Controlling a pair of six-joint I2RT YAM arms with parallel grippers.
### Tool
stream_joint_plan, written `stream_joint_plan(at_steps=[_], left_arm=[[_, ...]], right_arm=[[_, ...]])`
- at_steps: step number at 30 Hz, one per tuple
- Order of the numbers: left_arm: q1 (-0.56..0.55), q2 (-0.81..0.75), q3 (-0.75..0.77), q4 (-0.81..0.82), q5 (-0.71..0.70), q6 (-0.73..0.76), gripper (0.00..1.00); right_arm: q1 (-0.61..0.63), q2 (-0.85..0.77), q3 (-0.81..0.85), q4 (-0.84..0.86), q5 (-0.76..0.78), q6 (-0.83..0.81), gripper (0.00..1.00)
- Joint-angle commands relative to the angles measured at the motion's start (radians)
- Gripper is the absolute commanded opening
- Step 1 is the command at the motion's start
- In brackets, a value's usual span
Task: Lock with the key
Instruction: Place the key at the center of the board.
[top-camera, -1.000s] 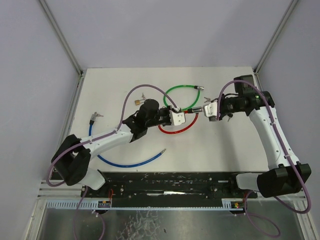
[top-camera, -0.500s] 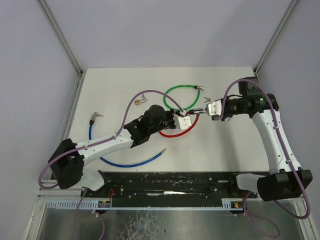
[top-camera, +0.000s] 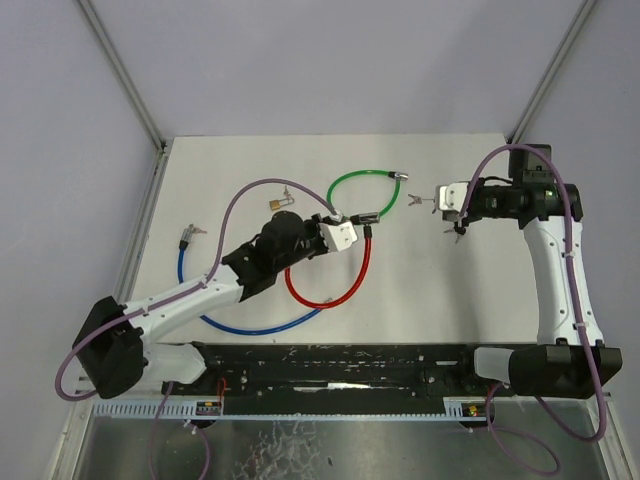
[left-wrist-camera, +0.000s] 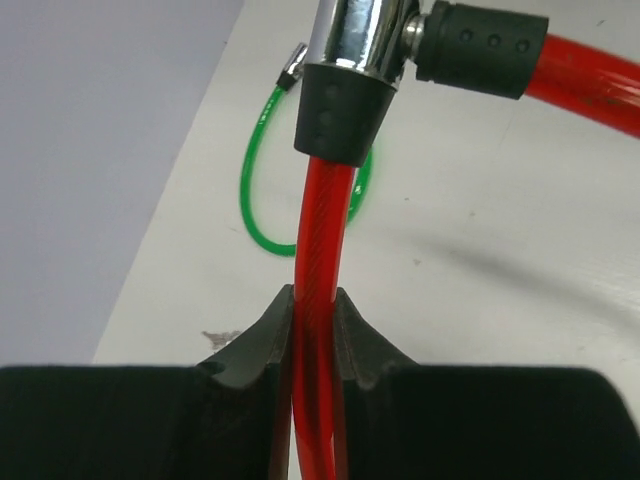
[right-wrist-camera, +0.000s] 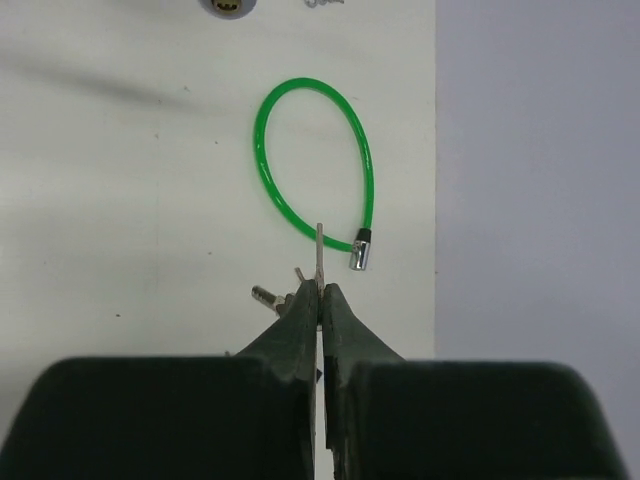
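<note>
A red cable lock (top-camera: 325, 290) forms a closed loop, both ends meeting at its chrome barrel (top-camera: 366, 215). My left gripper (top-camera: 338, 232) is shut on the red cable (left-wrist-camera: 318, 250) just below the barrel (left-wrist-camera: 358, 30). My right gripper (top-camera: 447, 197) is off to the right, apart from the lock, and shut on a thin key (right-wrist-camera: 319, 250) whose blade sticks out past the fingertips. More keys of the bunch (right-wrist-camera: 270, 297) hang beside the pads.
A green cable lock (top-camera: 365, 180) lies behind the red one, also in the left wrist view (left-wrist-camera: 250, 190) and right wrist view (right-wrist-camera: 310, 160). There is a small brass padlock (top-camera: 278, 203), a blue cable (top-camera: 255, 325) at front left, and loose keys (top-camera: 415, 199).
My right gripper has drawn away to the right from the red lock's barrel, with the key in it. My left gripper has pulled back left, and the red loop now spreads toward the front.
</note>
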Motion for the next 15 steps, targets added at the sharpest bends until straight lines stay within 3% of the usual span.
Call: stream_joint_plan(at_steps=[1,9,12,15], left_arm=[[0.022,-0.092,-0.026,0.100,0.112,-0.192,0.00],[0.131,-0.177,-0.114,0.281,0.277,-0.596,0.00],[0.208,-0.196,-0.190,0.421,0.368,-0.779,0.00],[0.248,-0.195,-0.246,0.507,0.383,-0.902,0.00]], right_arm=[[0.002,0.000,-0.012,0.092,-0.083,0.216,0.00],[0.002,-0.049,-0.367,0.816,-0.191,1.116,0.00],[0.002,-0.024,-0.451,0.967,-0.165,1.282,0.00],[-0.003,0.033,-0.464,1.001,-0.126,1.369,0.00]])
